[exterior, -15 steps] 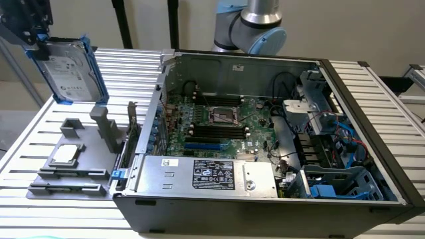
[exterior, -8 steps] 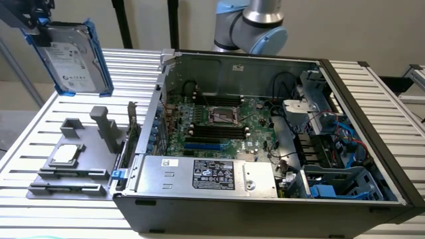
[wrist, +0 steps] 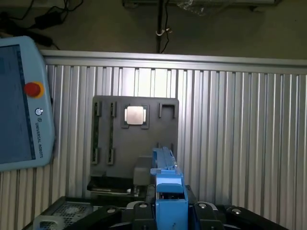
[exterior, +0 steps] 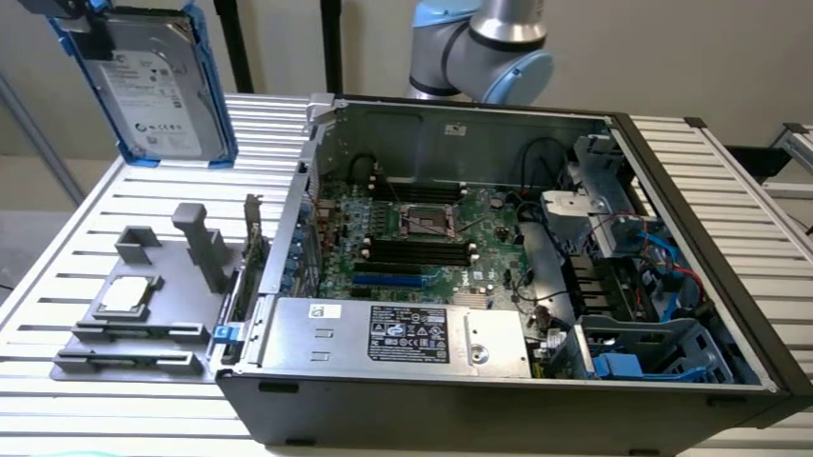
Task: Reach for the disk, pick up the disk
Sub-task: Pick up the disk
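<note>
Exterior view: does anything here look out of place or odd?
Yes: the disk hangs upright in the air above the table, apart from the open computer, clamped at its top by the gripper. Nothing looks spilled or broken.

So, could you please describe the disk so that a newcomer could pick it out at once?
Start at the open computer case on the slatted table. Towards the exterior view's left, up past the grey tray, the disk hangs upright in the air. It is silver-grey with a white label and blue frame, unlike the square chip lying on the tray.
</note>
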Action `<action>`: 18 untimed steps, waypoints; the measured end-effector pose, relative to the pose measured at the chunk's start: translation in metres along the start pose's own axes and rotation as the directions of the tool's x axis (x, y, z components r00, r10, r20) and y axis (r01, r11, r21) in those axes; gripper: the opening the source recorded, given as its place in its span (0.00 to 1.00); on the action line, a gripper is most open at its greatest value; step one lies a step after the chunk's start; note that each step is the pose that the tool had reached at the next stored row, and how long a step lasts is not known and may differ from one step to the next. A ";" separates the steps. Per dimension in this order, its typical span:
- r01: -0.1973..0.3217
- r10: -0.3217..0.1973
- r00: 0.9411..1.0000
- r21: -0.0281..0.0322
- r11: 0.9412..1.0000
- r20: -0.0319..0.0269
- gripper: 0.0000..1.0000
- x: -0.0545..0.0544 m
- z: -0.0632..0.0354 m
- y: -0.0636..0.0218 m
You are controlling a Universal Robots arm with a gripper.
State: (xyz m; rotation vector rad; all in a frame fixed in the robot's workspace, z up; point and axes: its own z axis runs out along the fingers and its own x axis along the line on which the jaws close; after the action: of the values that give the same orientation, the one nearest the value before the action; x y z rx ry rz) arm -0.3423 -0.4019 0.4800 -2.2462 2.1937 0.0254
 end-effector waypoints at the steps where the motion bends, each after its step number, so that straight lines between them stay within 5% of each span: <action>1: 0.000 0.000 1.000 0.000 1.000 0.001 0.33 0.001 -0.0036 -0.0045; 8: 0.000 0.000 1.000 0.000 1.000 0.008 0.33 0.011 -0.0215 -0.0359; 18: 0.000 0.000 1.000 0.000 1.000 0.021 0.33 0.025 -0.0266 -0.0791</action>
State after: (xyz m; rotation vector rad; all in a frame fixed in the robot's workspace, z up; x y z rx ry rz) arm -0.2624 -0.4254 0.5055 -2.2353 2.1831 0.0481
